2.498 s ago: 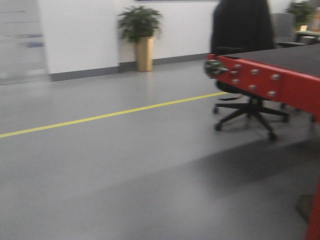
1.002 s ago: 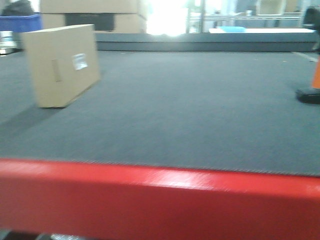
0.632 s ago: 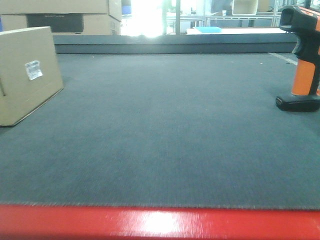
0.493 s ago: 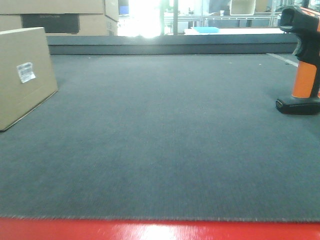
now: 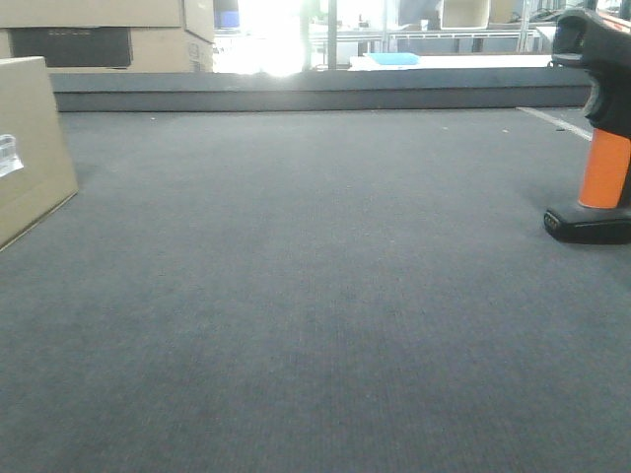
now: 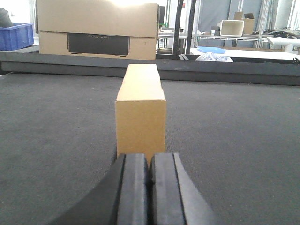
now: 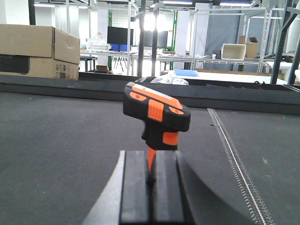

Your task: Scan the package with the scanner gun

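On the dark mat (image 5: 315, 296), nothing of the scan looks done yet. The scanner (image 5: 603, 148) stands upright on its flat base at the far right of the front view, and no gripper touches it. The package (image 5: 30, 148) stands on its long edge at the far left, cut off by the frame, with a bit of its white label (image 5: 8, 155) showing on the face turned toward the middle of the mat.

The left gripper (image 6: 150, 164) hangs low over the mat with its pads pressed together and nothing between them. The package (image 6: 140, 112) stands straight ahead of it, narrow end on, near but apart. The right gripper (image 7: 151, 164) is likewise closed and empty – the scanner (image 7: 157, 112) rises just beyond its tips, orange neck in line with the seam between the pads, head pointing left.

So, by my reading, all is left to do: open the right jaws, take the scanner by its neck, lift it and aim its head at the label.

Package and scanner are well apart, at opposite sides of the mat with only mat between them. Each lies in front of its own arm.
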### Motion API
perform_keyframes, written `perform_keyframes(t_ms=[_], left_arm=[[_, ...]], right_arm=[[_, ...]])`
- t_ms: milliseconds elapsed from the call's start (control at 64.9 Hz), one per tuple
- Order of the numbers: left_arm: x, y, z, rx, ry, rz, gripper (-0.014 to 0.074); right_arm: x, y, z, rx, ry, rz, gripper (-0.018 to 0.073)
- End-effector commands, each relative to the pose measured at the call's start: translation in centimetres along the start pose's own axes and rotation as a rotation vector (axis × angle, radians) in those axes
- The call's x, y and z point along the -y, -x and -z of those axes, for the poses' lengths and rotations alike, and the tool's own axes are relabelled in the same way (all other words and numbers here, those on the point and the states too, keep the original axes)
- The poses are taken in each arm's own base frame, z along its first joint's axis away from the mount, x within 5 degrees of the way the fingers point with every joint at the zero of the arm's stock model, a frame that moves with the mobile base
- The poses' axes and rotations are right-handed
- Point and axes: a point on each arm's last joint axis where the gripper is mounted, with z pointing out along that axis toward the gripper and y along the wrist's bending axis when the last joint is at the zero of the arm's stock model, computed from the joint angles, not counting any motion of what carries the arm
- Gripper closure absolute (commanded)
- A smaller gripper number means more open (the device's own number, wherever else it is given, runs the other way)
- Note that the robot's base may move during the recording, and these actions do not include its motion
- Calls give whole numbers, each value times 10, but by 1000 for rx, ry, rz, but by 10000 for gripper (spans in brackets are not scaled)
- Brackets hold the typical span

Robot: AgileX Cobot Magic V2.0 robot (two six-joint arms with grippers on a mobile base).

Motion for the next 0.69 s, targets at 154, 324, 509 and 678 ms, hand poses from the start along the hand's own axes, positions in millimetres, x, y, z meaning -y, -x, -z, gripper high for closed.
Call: perform_keyframes(t_ms=[154, 324, 509, 678], left_arm=[[0, 2, 0, 18, -1, 16, 707], [0, 2, 0, 18, -1, 16, 707], [0, 2, 0, 18, -1, 16, 707], [0, 2, 0, 18, -1, 16, 707]], right_arm=[[0, 2, 0, 25, 0, 5, 721], [0, 2, 0, 25, 0, 5, 721], [0, 2, 0, 25, 0, 5, 721], [0, 2, 0, 25, 0, 5, 721]])
